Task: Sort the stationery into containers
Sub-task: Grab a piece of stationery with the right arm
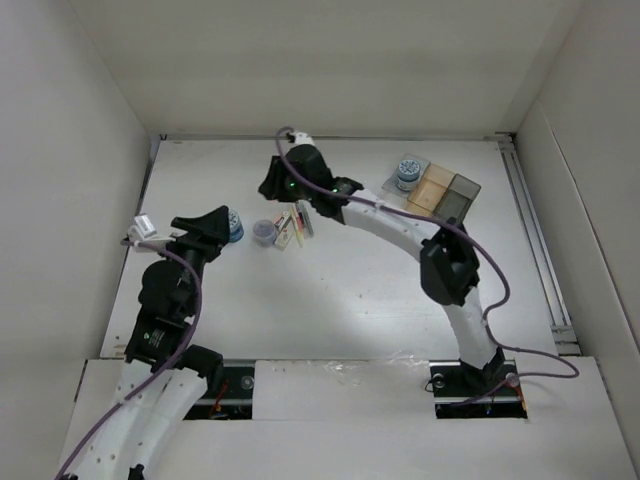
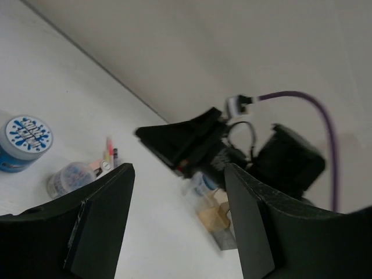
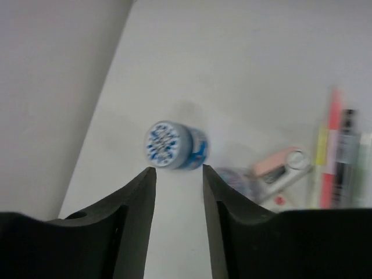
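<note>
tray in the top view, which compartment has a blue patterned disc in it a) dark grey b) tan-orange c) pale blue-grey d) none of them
c: the disc sits in the pale blue-grey end compartment of the tray, next to the tan-orange one.

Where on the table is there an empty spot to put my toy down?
The biggest bare patch is the near middle of the table, between the left arm and right arm, nearer than the sticks. Another lies between the right arm and the rail. It is crowded around the sticks, jar and disc, and at the tray.
</note>
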`<state>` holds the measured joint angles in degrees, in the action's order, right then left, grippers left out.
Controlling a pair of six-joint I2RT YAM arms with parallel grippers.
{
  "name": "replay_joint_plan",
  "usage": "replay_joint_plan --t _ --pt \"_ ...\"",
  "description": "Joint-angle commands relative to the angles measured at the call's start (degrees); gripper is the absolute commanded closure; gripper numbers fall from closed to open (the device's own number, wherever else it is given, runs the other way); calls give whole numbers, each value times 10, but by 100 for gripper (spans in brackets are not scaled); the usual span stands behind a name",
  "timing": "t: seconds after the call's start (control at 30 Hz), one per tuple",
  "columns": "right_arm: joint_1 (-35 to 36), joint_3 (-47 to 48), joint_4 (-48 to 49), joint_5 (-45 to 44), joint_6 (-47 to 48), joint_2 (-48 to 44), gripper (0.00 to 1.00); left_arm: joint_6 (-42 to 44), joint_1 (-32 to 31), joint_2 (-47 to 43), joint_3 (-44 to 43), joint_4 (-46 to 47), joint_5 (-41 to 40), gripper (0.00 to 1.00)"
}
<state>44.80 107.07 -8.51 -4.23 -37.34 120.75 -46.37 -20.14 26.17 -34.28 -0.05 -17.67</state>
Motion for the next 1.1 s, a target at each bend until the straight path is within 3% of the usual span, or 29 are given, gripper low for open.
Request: replay_joint_plan --t 0.0,0.03,0.23,0.27,0.37,1.07 --pt "37 113 -23 41 11 52 53 -19 2 -32 -37 -42 -8 40" --pt "44 140 -36 47 17 89 36 -19 2 -32 -49 -49 -8 40" --pt "83 316 -89 12 33 200 9 -19 2 -62 -72 -73 -3 40" --pt "91 331 -89 6 47 222 0 -19 2 -69 -77 -73 -3 39" --pt "96 379 -109 -12 55 256 0 -19 2 -75 -77 -79 -3 39" --pt "120 415 -70 -75 1 353 0 -1 2 -105 -54 -79 14 37"
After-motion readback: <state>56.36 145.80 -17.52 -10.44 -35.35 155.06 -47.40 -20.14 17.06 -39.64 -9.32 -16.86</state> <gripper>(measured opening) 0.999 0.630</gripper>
